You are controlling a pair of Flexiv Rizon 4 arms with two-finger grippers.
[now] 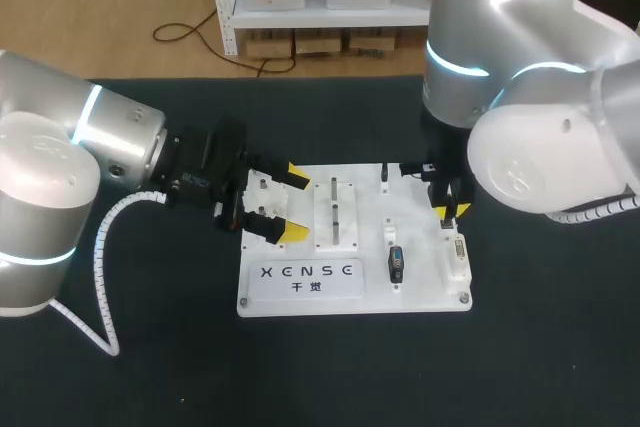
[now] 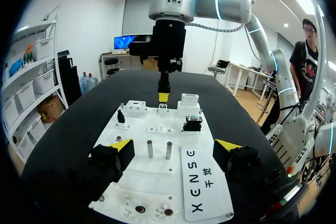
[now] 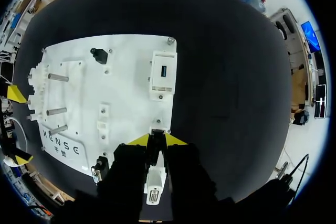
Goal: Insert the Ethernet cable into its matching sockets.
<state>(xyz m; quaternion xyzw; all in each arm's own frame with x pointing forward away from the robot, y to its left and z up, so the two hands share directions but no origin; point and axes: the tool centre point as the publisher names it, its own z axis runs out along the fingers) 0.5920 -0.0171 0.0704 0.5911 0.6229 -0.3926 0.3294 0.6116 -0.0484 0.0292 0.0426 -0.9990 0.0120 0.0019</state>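
Note:
The white socket board (image 1: 352,292) lies mid-table. My right gripper (image 1: 448,210) hangs fingers-down over the board's right edge, shut on a small black Ethernet plug (image 3: 154,148) held between its yellow tips. From the right wrist, my right gripper (image 3: 156,141) holds the plug just above a white socket block (image 3: 155,184) on the board (image 3: 126,103). The cable beyond the plug is hidden. My left gripper (image 1: 292,205) stands open at the board's left edge. From the left wrist, my left gripper (image 2: 176,153) straddles the board (image 2: 173,203), and the right gripper (image 2: 164,94) shows at its far side.
The board carries three metal pegs (image 2: 159,149), a black connector (image 1: 384,176) at the back, a black plug-in part (image 1: 397,265), a blue-port block (image 3: 163,73) and a multi-pin socket (image 1: 458,250) at the right edge. Black table cloth (image 1: 330,367) surrounds the board.

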